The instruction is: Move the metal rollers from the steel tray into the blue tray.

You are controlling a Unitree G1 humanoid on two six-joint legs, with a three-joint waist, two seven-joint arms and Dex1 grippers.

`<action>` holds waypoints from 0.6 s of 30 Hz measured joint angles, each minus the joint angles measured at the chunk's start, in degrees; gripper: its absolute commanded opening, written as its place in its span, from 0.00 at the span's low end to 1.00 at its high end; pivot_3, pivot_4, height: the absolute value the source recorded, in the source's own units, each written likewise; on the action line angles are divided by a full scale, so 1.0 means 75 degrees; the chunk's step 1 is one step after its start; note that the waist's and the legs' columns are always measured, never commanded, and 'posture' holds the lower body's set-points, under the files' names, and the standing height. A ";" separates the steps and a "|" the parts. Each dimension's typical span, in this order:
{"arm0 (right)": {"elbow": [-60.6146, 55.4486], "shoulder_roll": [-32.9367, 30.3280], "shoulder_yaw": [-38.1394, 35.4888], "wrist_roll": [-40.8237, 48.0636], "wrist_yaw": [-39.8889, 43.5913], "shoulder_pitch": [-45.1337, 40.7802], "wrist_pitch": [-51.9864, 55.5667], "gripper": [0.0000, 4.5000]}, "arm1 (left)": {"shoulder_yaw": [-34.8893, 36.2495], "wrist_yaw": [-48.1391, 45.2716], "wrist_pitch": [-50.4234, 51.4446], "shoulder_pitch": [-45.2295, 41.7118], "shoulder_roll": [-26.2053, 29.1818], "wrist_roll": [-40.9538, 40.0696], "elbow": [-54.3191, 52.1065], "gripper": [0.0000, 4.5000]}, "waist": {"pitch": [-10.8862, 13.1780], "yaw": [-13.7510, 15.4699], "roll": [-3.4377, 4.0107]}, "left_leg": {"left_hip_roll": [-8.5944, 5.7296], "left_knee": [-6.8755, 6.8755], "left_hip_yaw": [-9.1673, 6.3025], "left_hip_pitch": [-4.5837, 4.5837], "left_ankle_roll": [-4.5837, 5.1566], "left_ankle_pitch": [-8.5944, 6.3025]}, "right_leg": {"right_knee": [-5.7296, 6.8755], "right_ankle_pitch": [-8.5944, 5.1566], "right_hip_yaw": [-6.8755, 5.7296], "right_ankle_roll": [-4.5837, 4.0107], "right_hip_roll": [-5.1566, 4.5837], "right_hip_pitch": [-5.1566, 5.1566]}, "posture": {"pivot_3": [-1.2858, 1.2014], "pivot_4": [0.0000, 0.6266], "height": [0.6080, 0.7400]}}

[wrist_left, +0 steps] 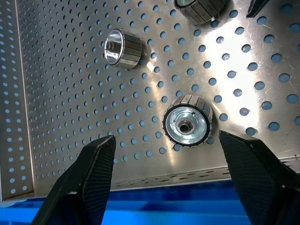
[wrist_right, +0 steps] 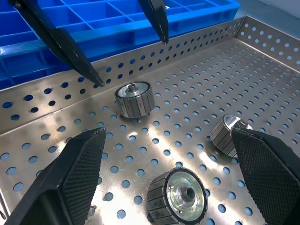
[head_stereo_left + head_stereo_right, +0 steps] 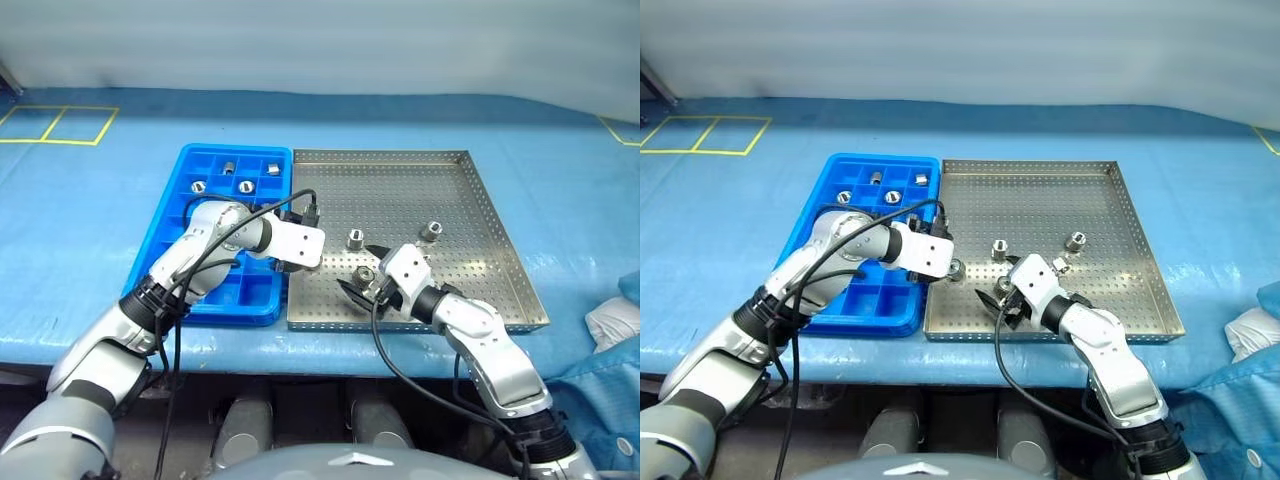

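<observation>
Left wrist view: the left gripper (image 1: pixel 185 176), released, straddles a metal roller (image 1: pixel 187 127) near the steel tray's (image 3: pixel 500 270) blue-tray (image 3: pixel 170 215) edge; right gripper (image 2: pixel 173 173) also spread.

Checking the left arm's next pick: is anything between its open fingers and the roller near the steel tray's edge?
Nothing visible is. In the left wrist view the roller stands on the steel tray between the spread fingers of the left gripper, with only bare perforated metal in between.
</observation>
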 measured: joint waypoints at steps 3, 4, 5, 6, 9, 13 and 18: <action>0.0000 0.0005 0.0000 -0.0052 -0.0040 0.0164 0.0000 1.00 | -0.0098 -0.0045 -0.0102 -0.0061 -0.0107 0.0031 0.0232 0.85 | 0.0000 -0.0008 0.0000 | 0.0000 0.0002 0.0002 -0.0001 0.0000 0.0000 | -0.0001 0.0000 0.0002 0.0000 -0.0001 0.0000 | 0.52 0.24 1.00; -0.0003 0.0014 0.0005 -0.0054 -0.0047 0.0194 0.0000 1.00 | -0.0133 -0.0062 -0.0145 -0.0074 -0.0149 0.0035 0.0311 0.85 | 0.0000 -0.0020 0.0000 | 0.0000 0.0002 0.0003 -0.0002 0.0000 0.0000 | 0.0000 0.0000 0.0003 0.0000 0.0000 -0.0001 | 0.52 0.24 1.00; -0.0010 0.0032 0.0008 -0.0054 -0.0062 0.0209 0.0000 1.00 | -0.0176 -0.0090 -0.0177 -0.0094 -0.0177 0.0038 0.0378 0.85 | 0.0000 -0.0034 0.0000 | 0.0000 0.0002 0.0003 -0.0002 0.0000 0.0000 | 0.0000 0.0000 0.0003 0.0000 0.0000 -0.0002 | 0.52 0.24 1.00; -0.0028 0.0046 0.0008 -0.0055 -0.0089 0.0221 0.0000 1.00 | -0.0236 -0.0124 -0.0204 -0.0141 -0.0224 0.0045 0.0452 0.85 | 0.0000 -0.0044 0.0000 | 0.0000 0.0002 0.0003 -0.0002 0.0000 0.0000 | 0.0000 0.0000 0.0002 0.0000 0.0000 -0.0002 | 0.52 0.24 1.00; -0.0058 0.0081 0.0017 -0.0056 -0.0149 0.0226 0.0000 1.00 | -0.0348 -0.0203 -0.0363 -0.0271 -0.0326 0.0063 0.0661 0.85 | 0.0000 -0.0076 0.0000 | 0.0000 0.0003 0.0003 -0.0001 0.0000 0.0000 | 0.0001 0.0000 0.0003 0.0000 0.0000 -0.0002 | 0.52 0.24 1.00; -0.0060 0.0082 0.0020 -0.0075 -0.0196 0.0269 0.0000 1.00 | -0.0405 -0.0224 -0.0491 -0.0327 -0.0388 0.0201 0.0932 0.85 | 0.0000 -0.0120 0.0000 | 0.0000 0.0002 0.0003 -0.0001 0.0000 0.0000 | 0.0001 0.0000 0.0003 0.0000 0.0000 -0.0002 | 0.51 0.24 1.00; -0.0139 0.0083 0.0020 -0.0092 -0.0228 0.0299 -0.0001 1.00 | -0.0537 -0.0227 -0.0644 -0.0334 -0.0455 0.0334 0.1102 0.85 | 0.0000 -0.0148 0.0000 | 0.0000 0.0002 0.0003 0.0000 0.0000 0.0000 | 0.0003 0.0000 0.0003 0.0000 0.0000 -0.0002 | 0.51 0.24 1.00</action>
